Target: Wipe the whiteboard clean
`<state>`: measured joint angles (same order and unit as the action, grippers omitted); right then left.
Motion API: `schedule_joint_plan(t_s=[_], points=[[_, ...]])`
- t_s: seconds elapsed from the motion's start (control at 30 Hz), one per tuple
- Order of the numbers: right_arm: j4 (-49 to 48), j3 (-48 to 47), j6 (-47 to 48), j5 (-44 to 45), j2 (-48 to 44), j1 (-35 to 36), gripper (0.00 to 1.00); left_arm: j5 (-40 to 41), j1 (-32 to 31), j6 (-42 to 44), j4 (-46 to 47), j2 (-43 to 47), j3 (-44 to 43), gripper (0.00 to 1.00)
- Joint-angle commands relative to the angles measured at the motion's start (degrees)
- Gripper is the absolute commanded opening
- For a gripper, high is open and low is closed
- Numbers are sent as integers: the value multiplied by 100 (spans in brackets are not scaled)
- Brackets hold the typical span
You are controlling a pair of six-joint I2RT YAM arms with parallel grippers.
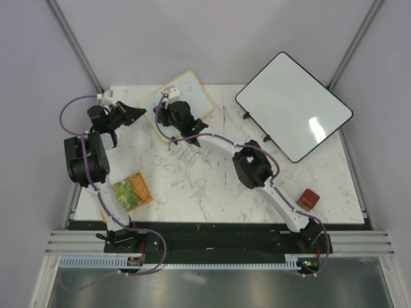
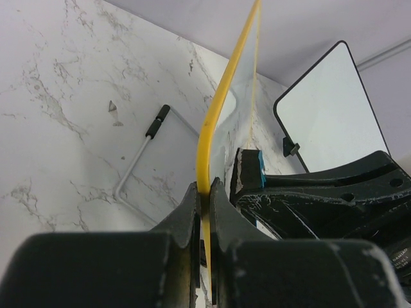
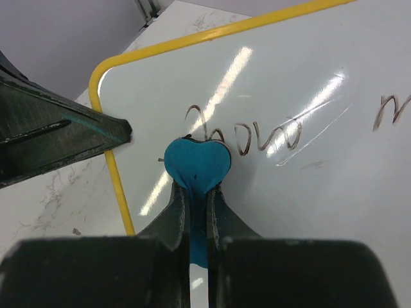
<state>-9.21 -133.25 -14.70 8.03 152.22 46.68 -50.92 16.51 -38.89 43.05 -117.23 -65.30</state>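
My left hand [image 2: 204, 192] is clamped on the yellow rim of the small whiteboard [image 3: 308, 77] at the far left of the bench [image 1: 192, 186]. I judge that grip is there to stop the board sliding or swinging while it is rubbed. My right hand [image 3: 198, 192] is pinched shut on a blue eraser [image 3: 197, 163], its soft end set against the white face just beside the brown scribble [image 3: 257, 135], placed to sweep across marks not yet wiped.
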Motion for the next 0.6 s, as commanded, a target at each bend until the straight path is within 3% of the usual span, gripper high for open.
schedule_joint_plan(t_s=[0.0,0.57], points=[[-195,-184,134,-126,-131,35,0,11,-140,567,-350,349,430,2],[-389,-473,125,-479,79,193,0,-85,-280,997,-1026,965,870,2]])
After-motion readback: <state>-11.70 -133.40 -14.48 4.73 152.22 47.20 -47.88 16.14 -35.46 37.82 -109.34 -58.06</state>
